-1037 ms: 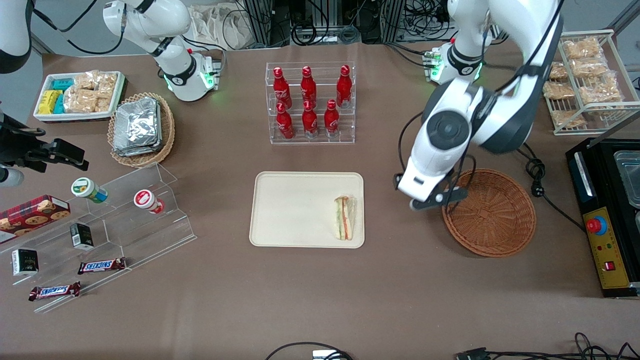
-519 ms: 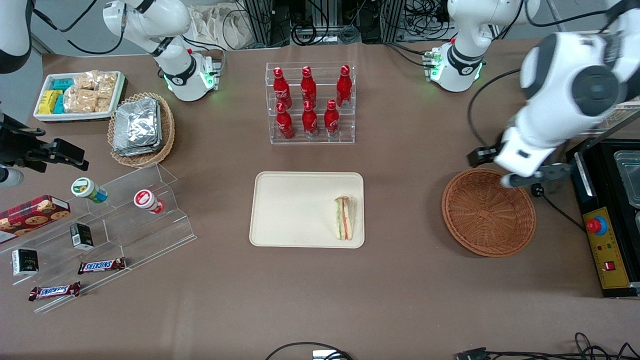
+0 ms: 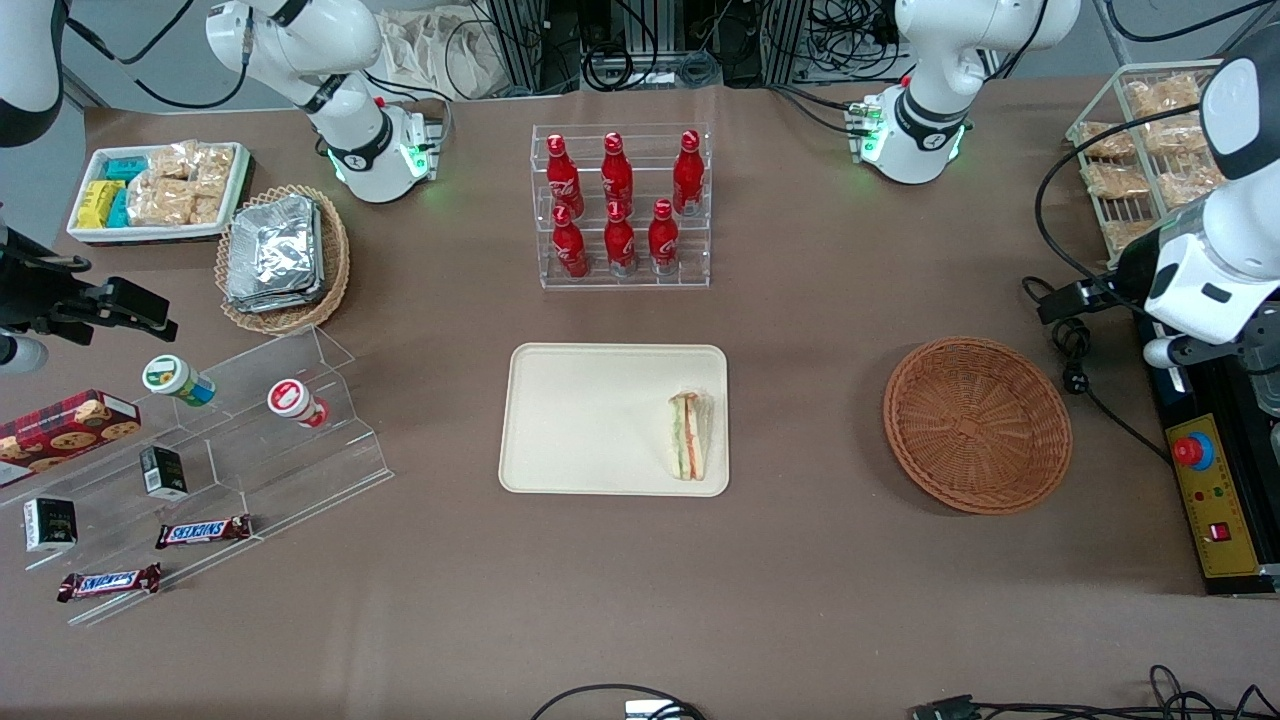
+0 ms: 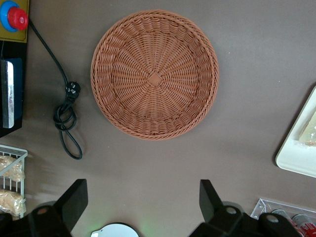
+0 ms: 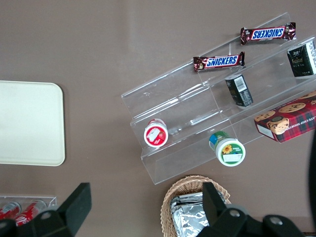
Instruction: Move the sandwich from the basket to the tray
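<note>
Sandwich (image 3: 691, 435) lies flat on the cream tray (image 3: 590, 420) in the middle of the brown table, tucked against the tray's edge that faces the basket. It is a pale triangular wedge with orange-red and green filling showing along one side. A sliver of it also shows at the tray's corner in the left wrist view (image 4: 310, 134).

Toward the working arm's end of the table sits the round reddish-brown wicker basket (image 3: 977, 425), with nothing in it; its woven floor is fully visible from the wrist camera (image 4: 154, 74). Tray and basket are well apart, with bare tablecloth between them.

The left arm's gripper (image 3: 1160, 330) hangs out at the table's edge on the working arm's end, clear of the basket and above a black control box (image 3: 1210, 480) with a red button. In the wrist view its two dark fingers (image 4: 74, 200) stand wide apart with nothing between them. A coiled black cable (image 3: 1072, 345) lies on the table between the basket and the box.
</note>
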Controlling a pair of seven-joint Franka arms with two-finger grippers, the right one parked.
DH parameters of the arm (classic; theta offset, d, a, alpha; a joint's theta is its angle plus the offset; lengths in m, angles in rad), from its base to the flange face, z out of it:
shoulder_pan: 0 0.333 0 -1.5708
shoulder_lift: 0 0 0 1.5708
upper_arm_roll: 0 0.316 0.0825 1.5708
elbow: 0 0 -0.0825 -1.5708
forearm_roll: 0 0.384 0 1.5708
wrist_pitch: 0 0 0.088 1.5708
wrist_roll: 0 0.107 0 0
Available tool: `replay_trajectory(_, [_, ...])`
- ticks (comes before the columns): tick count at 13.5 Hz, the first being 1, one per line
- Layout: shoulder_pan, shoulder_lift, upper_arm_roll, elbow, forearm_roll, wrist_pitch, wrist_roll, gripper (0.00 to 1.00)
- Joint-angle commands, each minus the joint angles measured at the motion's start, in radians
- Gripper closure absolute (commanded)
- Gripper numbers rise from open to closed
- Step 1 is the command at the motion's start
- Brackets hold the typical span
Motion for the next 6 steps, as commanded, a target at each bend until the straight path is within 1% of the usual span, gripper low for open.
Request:
replay_trajectory(1, [-0.018,0.024,0.000,0.039,0.057,-0.018,0.050,0.00])
replay_trajectory(2, [-0.017,0.027,0.000,0.045,0.059,-0.018,0.122,0.00])
replay_trajectory(3, [-0.015,0.039,0.002,0.080,0.045,-0.031,0.154,0.00])
replay_trajectory(5, [-0.016,0.140,0.000,0.216,0.008,-0.083,0.161,0.00])
replay_trajectory(6, [-0.024,0.194,-0.004,0.277,0.005,-0.115,0.151,0.00])
